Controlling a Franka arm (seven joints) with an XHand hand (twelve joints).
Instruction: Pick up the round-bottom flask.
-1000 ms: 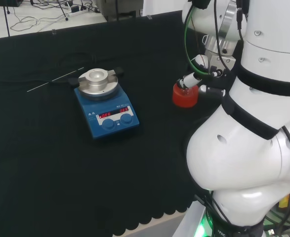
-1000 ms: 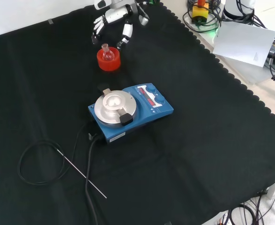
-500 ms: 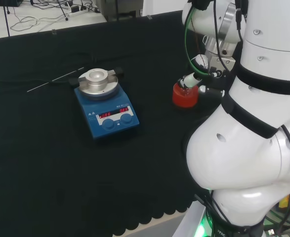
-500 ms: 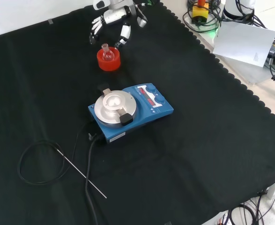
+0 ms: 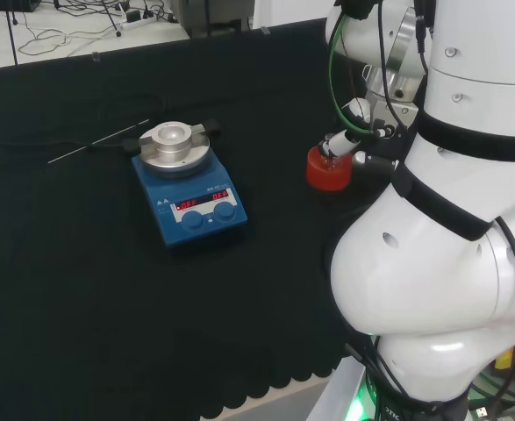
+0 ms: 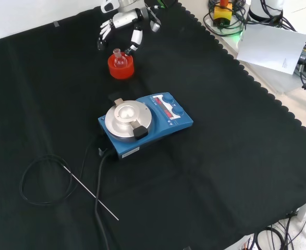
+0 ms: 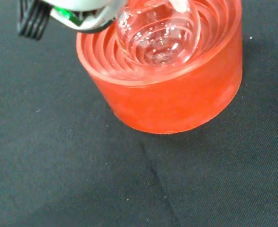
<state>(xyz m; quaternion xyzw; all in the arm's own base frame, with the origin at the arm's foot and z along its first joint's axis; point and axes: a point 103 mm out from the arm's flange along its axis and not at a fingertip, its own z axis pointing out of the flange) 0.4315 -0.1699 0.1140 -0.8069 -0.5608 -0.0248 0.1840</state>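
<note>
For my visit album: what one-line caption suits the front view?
Robot hand with spread fingers poised over a small round-bottom flask in its red ribbed stand, behind a blue hotplate.

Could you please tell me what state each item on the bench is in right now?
Round-bottom flask: upright in its stand, not lifted.
Red ribbed stand: on the cloth, holding the flask.
Hand: open, fingers spread above the flask.
Hotplate stirrer: display lit, empty silver heating block on top.
</note>
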